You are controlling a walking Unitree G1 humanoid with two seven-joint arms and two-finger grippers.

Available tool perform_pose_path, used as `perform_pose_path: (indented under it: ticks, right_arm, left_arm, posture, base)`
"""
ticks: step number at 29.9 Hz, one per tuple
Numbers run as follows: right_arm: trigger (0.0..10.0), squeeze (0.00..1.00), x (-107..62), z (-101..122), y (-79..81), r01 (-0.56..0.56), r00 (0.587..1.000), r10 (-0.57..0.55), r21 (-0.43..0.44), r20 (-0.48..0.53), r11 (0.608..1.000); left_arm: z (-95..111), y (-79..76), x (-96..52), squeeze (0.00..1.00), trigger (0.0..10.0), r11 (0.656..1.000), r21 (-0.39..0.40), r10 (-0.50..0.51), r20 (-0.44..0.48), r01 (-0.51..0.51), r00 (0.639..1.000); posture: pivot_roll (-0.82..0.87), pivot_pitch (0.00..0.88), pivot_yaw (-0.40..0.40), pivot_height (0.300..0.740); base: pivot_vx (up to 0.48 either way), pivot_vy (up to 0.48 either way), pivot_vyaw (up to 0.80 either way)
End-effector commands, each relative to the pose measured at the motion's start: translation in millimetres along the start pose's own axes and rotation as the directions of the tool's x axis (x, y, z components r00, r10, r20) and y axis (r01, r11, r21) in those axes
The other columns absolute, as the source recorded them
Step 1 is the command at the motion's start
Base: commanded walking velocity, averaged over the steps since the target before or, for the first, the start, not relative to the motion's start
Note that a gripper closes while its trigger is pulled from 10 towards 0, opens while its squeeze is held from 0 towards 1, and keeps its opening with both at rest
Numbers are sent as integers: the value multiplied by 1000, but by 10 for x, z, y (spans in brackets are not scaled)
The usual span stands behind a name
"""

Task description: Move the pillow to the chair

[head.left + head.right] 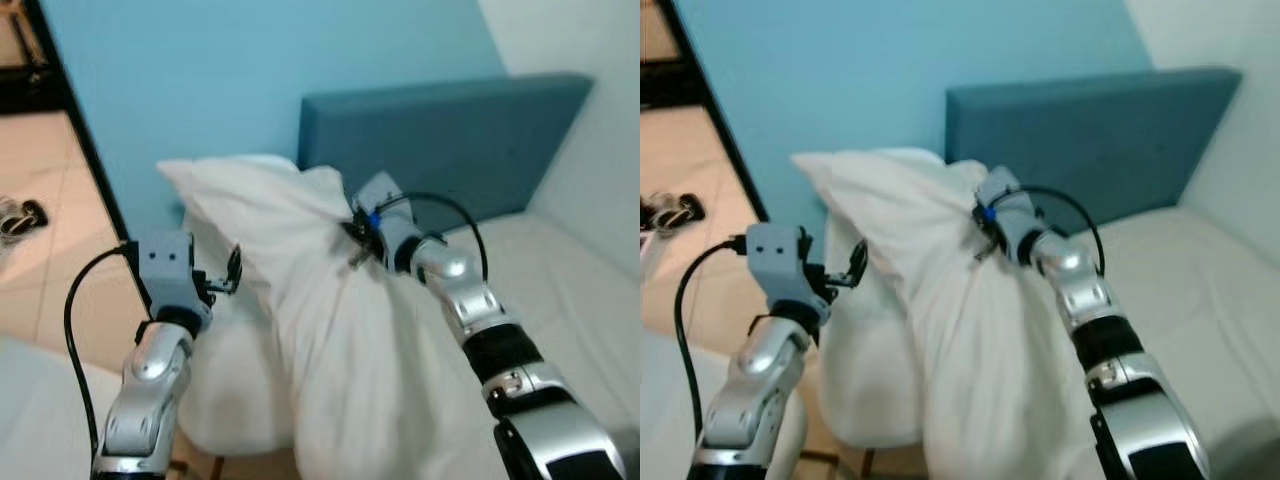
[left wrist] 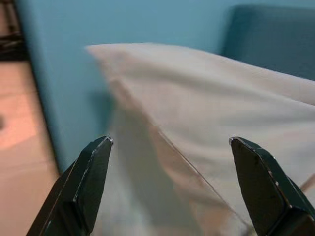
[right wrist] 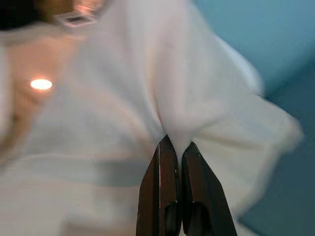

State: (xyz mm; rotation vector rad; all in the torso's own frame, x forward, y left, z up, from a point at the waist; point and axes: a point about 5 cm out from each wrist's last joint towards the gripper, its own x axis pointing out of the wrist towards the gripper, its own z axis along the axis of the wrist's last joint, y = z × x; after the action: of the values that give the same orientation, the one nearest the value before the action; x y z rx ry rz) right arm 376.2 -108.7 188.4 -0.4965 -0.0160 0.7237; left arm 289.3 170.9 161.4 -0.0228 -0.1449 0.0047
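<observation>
A large white pillow (image 1: 300,330) hangs lifted in front of me, its top corner pointing left toward the blue wall. My right gripper (image 1: 358,238) is shut on a fold of the pillow's cloth near its top; in the right wrist view the fingers (image 3: 162,191) pinch the white fabric (image 3: 147,98). My left gripper (image 1: 228,272) is open beside the pillow's left edge, with nothing between its fingers. The left wrist view shows its fingertips (image 2: 98,162) spread wide, with the pillow (image 2: 206,123) just beyond them.
A blue padded headboard (image 1: 460,140) stands behind the pillow against a light blue wall (image 1: 220,70). The white mattress (image 1: 580,290) stretches to the right. Tan tiled floor (image 1: 50,200) lies at the left, with a dark shoe-like object (image 1: 20,215) on it.
</observation>
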Motion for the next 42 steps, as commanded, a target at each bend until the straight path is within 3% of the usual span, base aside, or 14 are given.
perform_pose_path:
  ticks: [1,3,5,16,20,23,30,35,42]
  right_arm:
    - [10000,0,-14,264,-129,43,995,-32,-121,95,992]
    - [10000,0,-17,247,-150,56,996,-45,-145,82,988]
    - [10000,0,-26,192,-258,152,988,-146,-231,42,961]
    - [10000,0,-25,192,-326,199,979,-205,-308,12,930]
    - [10000,0,-33,180,-405,263,961,-278,-318,-1,911]
    - [10000,0,-50,176,-522,368,924,-383,-290,5,883]
    - [10000,0,-6,169,-461,341,937,-348,-210,1,916]
    - [10000,0,92,193,-337,290,957,-290,-72,19,954]
    - [10000,0,122,228,-326,281,960,-278,-109,36,954]
  left_arm:
    - [-26,-10,-15,0,10000,999,42,-8,-20,9,1000]
    - [-27,-21,-16,0,10000,998,55,-13,-22,14,1000]
    - [-23,-50,-34,0,10000,997,65,-34,-14,35,999]
    - [-17,-57,-14,0,10000,997,82,-15,-29,17,999]
    - [-18,-76,-12,0,10000,997,74,-25,-28,27,999]
    - [-15,-92,-19,0,10000,997,72,-34,-26,36,999]
    - [-6,-86,-24,0,10000,997,71,-24,-21,26,999]
    - [17,-73,-18,0,10000,997,75,-7,-9,8,1000]
    - [83,-42,-7,0,10000,997,74,0,21,-2,1000]
  posture:
    - [-12,0,-100,740]
    - [-12,0,-100,740]
    - [-9,0,-102,740]
    - [-7,0,-104,740]
    - [-8,0,-105,740]
    - [-8,0,-107,740]
    - [-8,0,-107,740]
    - [-11,0,-110,715]
    - [-9,0,-113,685]
  base:
    - [0,0,800]
    - [0,0,800]
    - [0,0,0]
    - [0,-250,0]
    - [0,0,0]
    - [0,0,0]
    - [0,0,0]
    - [0,0,0]
    - [0,0,0]
